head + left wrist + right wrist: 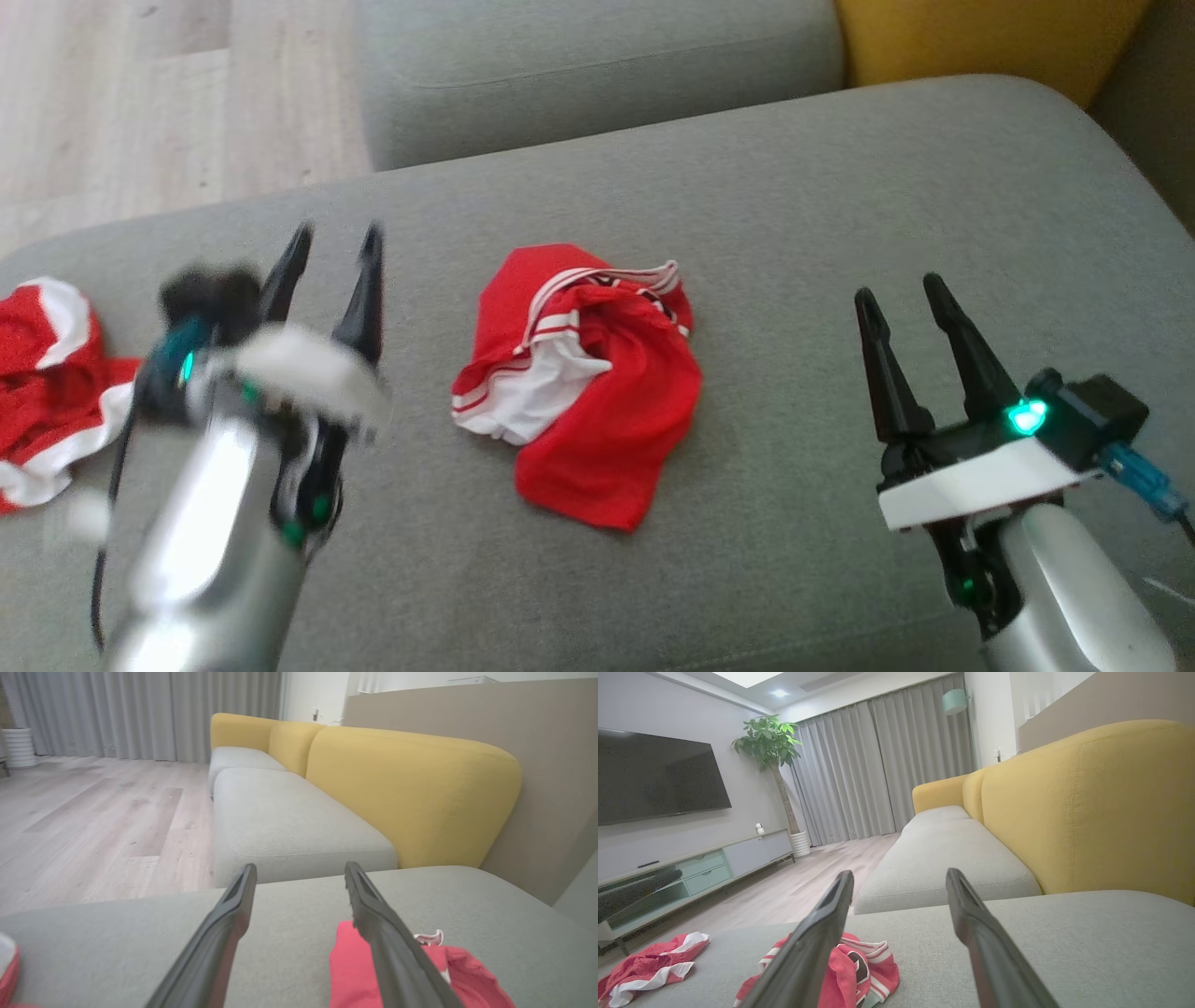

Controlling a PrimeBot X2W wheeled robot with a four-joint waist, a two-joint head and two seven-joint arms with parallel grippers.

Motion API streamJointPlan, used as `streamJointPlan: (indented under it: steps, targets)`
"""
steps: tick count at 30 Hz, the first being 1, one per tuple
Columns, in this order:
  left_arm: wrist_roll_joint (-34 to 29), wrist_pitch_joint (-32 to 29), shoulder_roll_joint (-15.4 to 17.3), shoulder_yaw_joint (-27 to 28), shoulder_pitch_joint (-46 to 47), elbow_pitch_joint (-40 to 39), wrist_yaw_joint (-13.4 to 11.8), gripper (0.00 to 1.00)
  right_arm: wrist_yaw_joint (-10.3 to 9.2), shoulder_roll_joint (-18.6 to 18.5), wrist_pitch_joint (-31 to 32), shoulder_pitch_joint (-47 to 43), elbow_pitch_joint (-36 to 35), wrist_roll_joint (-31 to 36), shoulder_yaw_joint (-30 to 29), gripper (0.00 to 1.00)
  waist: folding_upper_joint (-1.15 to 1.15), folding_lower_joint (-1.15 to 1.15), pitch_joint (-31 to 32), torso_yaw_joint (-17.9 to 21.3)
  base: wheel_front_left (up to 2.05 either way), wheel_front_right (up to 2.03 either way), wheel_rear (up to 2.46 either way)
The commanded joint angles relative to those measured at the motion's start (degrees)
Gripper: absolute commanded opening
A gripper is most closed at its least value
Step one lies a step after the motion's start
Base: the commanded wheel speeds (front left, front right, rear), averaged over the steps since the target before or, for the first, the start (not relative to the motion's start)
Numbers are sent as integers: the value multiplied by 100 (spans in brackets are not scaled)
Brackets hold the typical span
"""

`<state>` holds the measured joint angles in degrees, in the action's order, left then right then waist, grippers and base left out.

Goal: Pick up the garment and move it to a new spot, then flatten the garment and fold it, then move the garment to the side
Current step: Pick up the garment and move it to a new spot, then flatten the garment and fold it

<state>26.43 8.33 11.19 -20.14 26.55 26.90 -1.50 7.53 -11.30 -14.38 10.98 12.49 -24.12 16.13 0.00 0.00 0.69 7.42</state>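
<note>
The garment (pixel 579 392), red with white stripes, bore a dark emblem (pixel 860 965) too small to read. It lay crumpled on the grey seat (pixel 840 233) between the two pairs of jaws, to the right of the left jaws and to the left of the right jaws, and the head view showed it apart from both. The left jaws, blurred in the head view, were spread wide with nothing between them. The right jaws were likewise spread and empty. A second red-and-white cloth (pixel 47 383) lay left of the left jaws.
</note>
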Motion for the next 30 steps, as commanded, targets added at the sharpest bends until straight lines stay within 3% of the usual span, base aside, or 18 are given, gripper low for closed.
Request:
streamJointPlan:
  steps: [1,7,14,30]
  targets:
    - [18,104,220,252,-2,-297,-68,100,-4,-23,-62,103,-217,36,62,100,0,0,26,-105,0,0,0]
    - [16,532,379,655,-1212,-1326,-557,100,-4,-19,-62,-159,-290,77,-51,100,0,0,39,-292,0,0,0]
    - [-139,656,201,894,-2337,-2067,-881,100,-4,31,-62,-469,-337,112,-229,100,0,0,11,-361,0,0,0]
    - [-452,666,-131,1199,-2655,-2361,-817,100,-4,-20,-62,-476,-244,43,-148,100,0,0,-5,-298,0,0,0]
